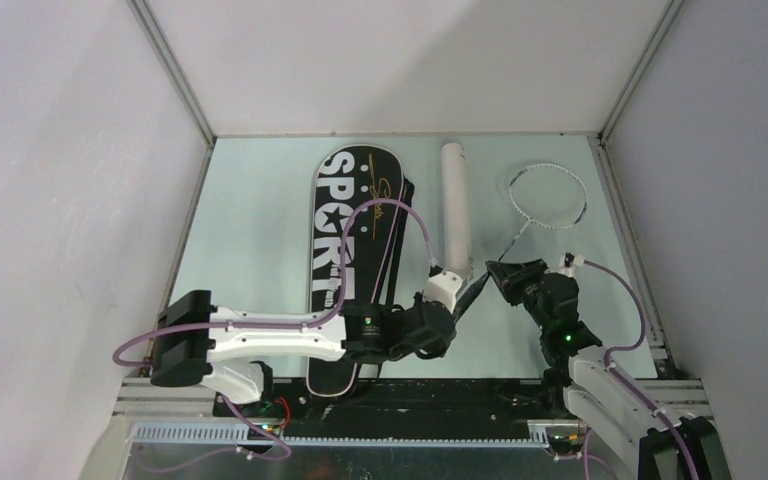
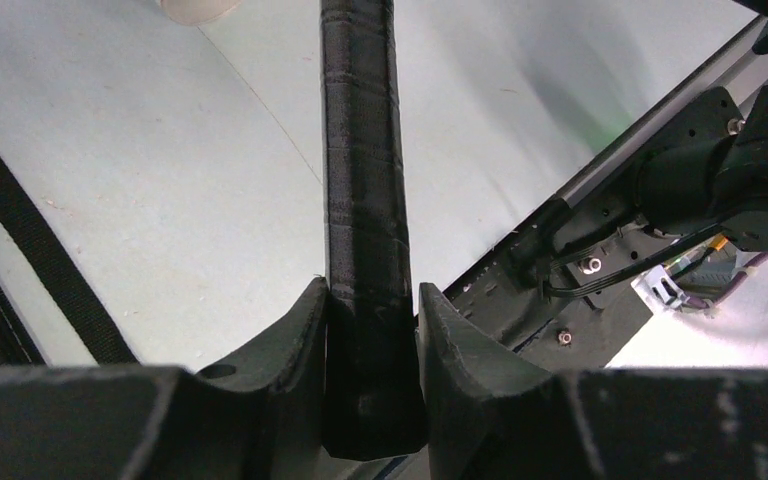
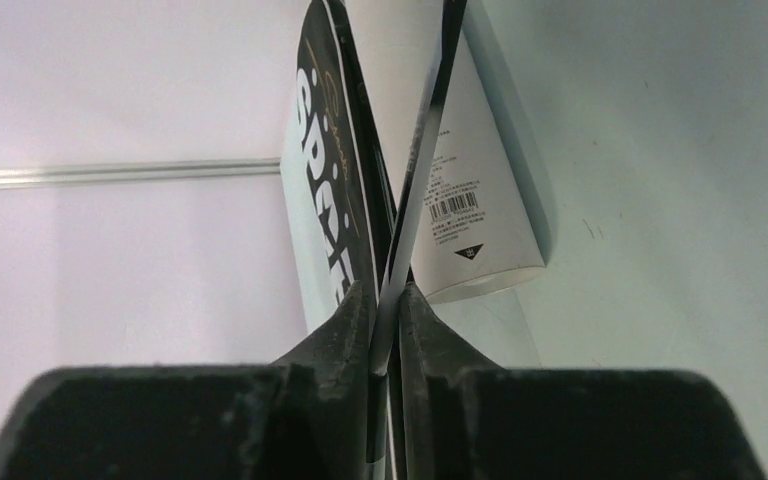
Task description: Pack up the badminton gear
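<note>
Evidently a two-handed hold, likely to steady the long thing: left hand [image 2: 372, 330] clenched round the racket [image 1: 520, 232] at its black grip, right hand [image 3: 385, 310] pinching its thin shaft. Racket head lay just right of the tube [image 1: 454, 200]; bag [image 1: 345, 220] just left of it, probably the destination.

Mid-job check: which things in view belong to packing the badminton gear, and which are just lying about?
Part of the job: racket, held by the left gripper and right gripper; SPORT bag; white tube.
Just lying about: nothing I can spot; besides the gear, only the table.
</note>
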